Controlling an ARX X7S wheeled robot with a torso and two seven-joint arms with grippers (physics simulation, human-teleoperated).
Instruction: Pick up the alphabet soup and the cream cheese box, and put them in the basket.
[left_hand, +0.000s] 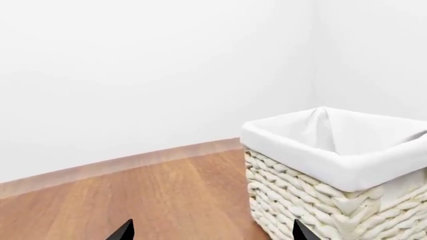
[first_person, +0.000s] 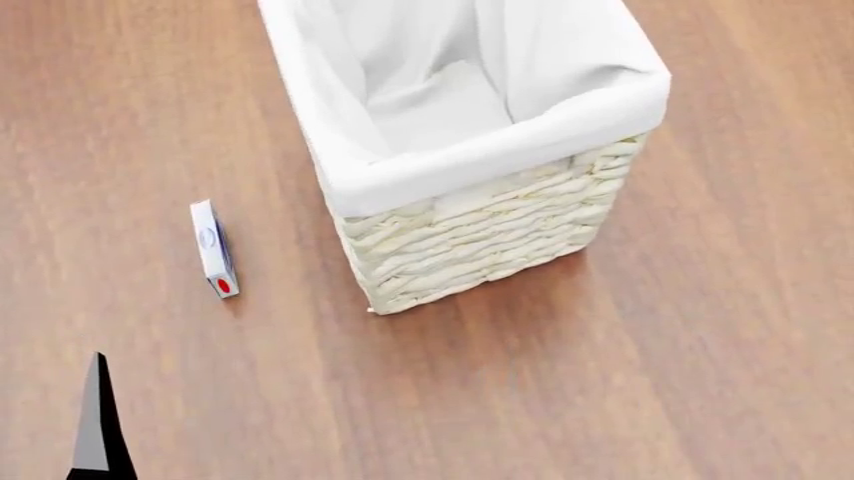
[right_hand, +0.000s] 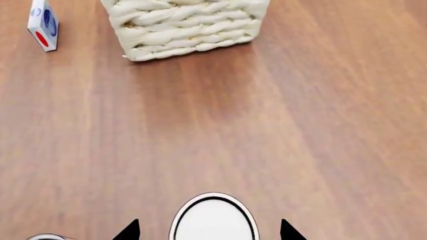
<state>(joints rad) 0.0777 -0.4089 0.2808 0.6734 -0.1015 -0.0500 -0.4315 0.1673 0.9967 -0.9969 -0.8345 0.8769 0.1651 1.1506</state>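
Two hands are mine, and both are sitting spread. In the left wrist view the left hand (left_hand: 212, 234) is showing only two dark fingertips (left_hand: 122, 231), wide apart with nothing between them, aimed at the wooden surface (left_hand: 167, 195) beside the basket (left_hand: 320, 200). The right hand (right_hand: 208, 232) is also lying released, its tips standing either side of a pale round lid with a dark rim (right_hand: 213, 220); I cannot tell whether that is the alphabet soup, and the tips are not touching it. In the head view the basket (first_person: 467, 240) is standing upright with its white liner (first_person: 400, 90) folded over the rim. The cream cheese box (first_person: 214, 248) is lying on the surface near the basket's left side, apart from it, red spot toward me.
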